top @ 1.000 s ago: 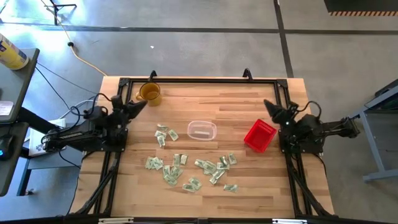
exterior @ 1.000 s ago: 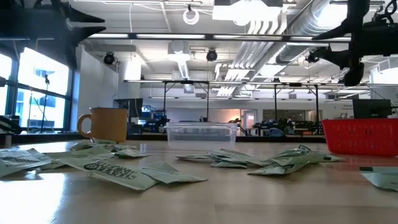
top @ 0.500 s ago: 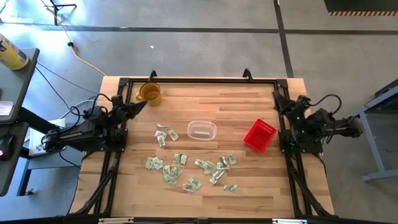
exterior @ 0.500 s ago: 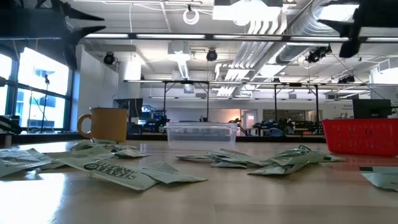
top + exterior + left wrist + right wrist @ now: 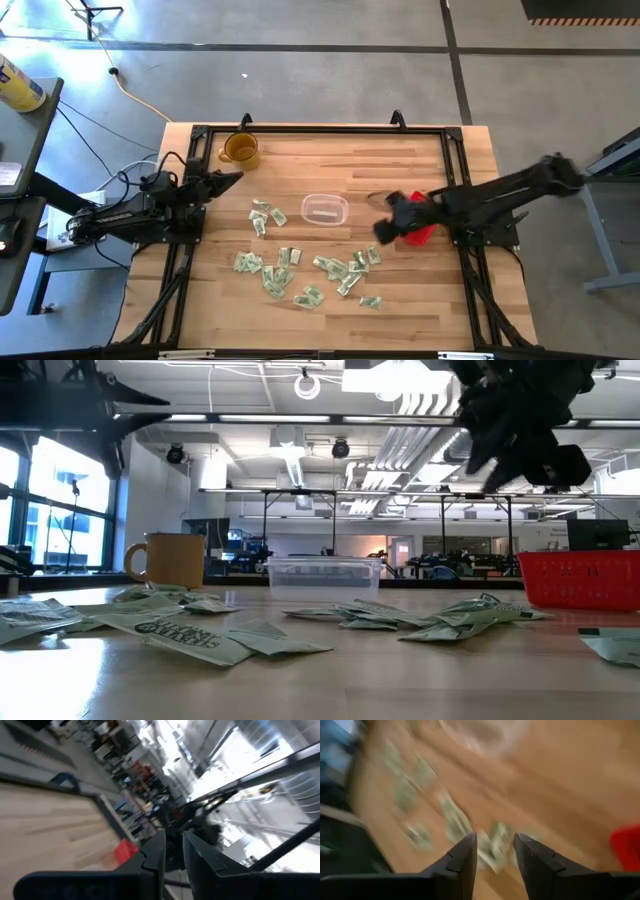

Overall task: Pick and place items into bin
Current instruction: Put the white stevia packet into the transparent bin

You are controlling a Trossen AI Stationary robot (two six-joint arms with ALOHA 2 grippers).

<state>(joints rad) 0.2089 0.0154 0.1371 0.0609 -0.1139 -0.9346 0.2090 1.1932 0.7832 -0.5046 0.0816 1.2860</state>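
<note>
Many packets (image 5: 300, 272) lie strewn toward the counter's near edge, the bin (image 5: 325, 210) mid-counter, so I judge I'm reaching: my right end effector (image 5: 383, 229), parted and empty, must next descend on one.

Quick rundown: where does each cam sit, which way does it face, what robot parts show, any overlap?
High: overhead, straight down; both arms, packets, clear bin.
Low: table height, level into the room; right arm overhead, amber mug.
Left wrist: past left gripper, across the table.
Right wrist: past right gripper, down at packets.
Shared: red basket, high and low.
</note>
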